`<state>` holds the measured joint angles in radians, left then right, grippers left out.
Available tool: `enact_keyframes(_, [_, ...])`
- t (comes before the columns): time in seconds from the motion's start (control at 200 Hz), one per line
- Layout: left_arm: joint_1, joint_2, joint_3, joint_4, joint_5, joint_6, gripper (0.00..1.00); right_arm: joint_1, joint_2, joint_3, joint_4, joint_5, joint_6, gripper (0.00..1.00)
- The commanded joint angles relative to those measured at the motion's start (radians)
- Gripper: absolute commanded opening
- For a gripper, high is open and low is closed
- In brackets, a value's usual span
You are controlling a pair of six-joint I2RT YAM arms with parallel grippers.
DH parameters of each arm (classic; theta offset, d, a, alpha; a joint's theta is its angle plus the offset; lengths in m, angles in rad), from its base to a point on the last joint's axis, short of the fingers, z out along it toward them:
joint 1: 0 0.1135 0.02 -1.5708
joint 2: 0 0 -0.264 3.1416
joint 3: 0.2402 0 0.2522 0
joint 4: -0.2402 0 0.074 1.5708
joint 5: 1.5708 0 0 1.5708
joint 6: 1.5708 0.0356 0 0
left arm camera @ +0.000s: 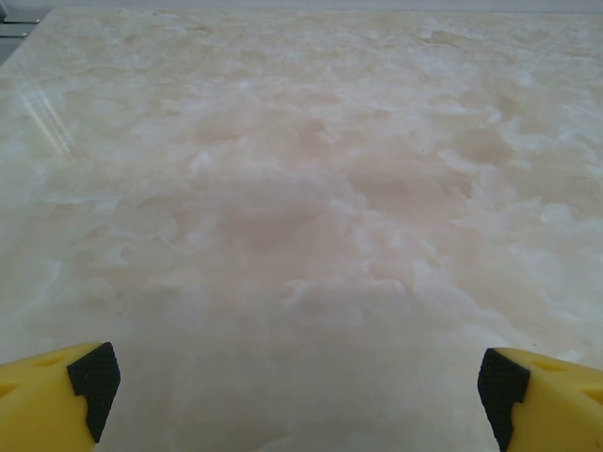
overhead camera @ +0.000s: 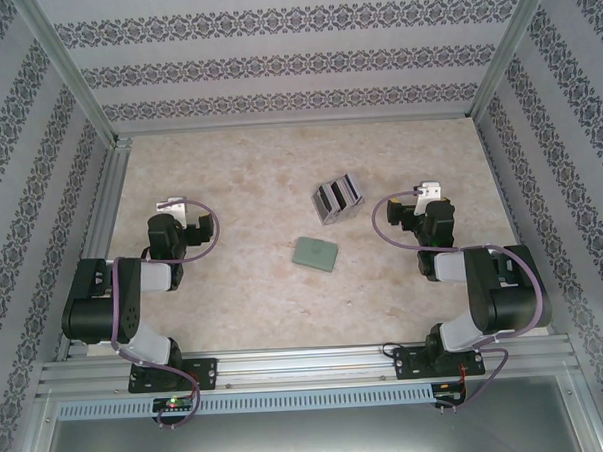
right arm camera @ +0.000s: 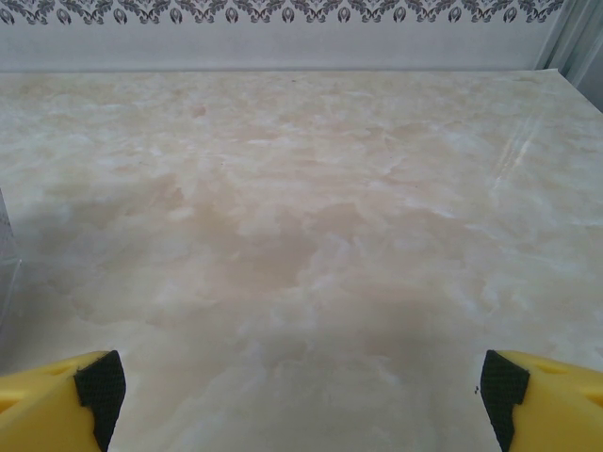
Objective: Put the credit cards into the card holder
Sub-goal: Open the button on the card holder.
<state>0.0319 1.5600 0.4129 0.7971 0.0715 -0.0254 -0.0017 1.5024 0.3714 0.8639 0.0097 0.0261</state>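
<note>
The card holder (overhead camera: 316,253) is a flat pale green case, lying shut on the marble table near its middle. Just behind it, a small grey rack (overhead camera: 337,197) holds the dark credit cards (overhead camera: 329,197) upright in its slots. My left gripper (overhead camera: 171,206) rests low at the left, well away from both, and stands open (left arm camera: 297,386) over bare table. At the right, my right gripper (overhead camera: 427,191) is level with the rack and also stands open (right arm camera: 301,386) with nothing between its yellow fingers (right arm camera: 66,395).
Aluminium posts and patterned walls (overhead camera: 294,46) close in the table on three sides. A clear edge (right arm camera: 5,264) shows at the left border of the right wrist view. Bare marble (overhead camera: 278,157) stretches behind the objects.
</note>
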Motion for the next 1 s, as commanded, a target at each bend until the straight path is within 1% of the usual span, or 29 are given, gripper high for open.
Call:
enact_keyframes(0.0, [-0.012,-0.004,0.017,0.001,0.007,0.024,1.0,0.014,0.001,0.021,0.007,-0.008,-0.008,0.98])
enact_keyframes(0.699, [-0.012,-0.006,0.017,0.004,0.01,0.022,1.0,0.014,0.001,0.02,0.01,-0.007,-0.008,0.98])
enact_keyframes(0.759, [-0.012,-0.029,0.042,-0.06,0.011,0.025,1.0,0.014,-0.006,0.016,0.012,0.003,-0.005,0.98])
enact_keyframes(0.859, [-0.012,-0.093,0.11,-0.235,-0.008,0.013,1.0,0.016,-0.067,0.003,-0.006,0.034,0.004,0.98])
enact_keyframes(0.929, [-0.012,-0.129,0.113,-0.26,0.004,0.021,1.0,0.015,-0.138,0.008,-0.076,0.044,0.006,0.98])
enact_keyframes(0.994, [-0.012,-0.18,0.113,-0.3,-0.025,-0.001,1.0,0.017,-0.206,0.034,-0.187,0.051,0.019,0.98])
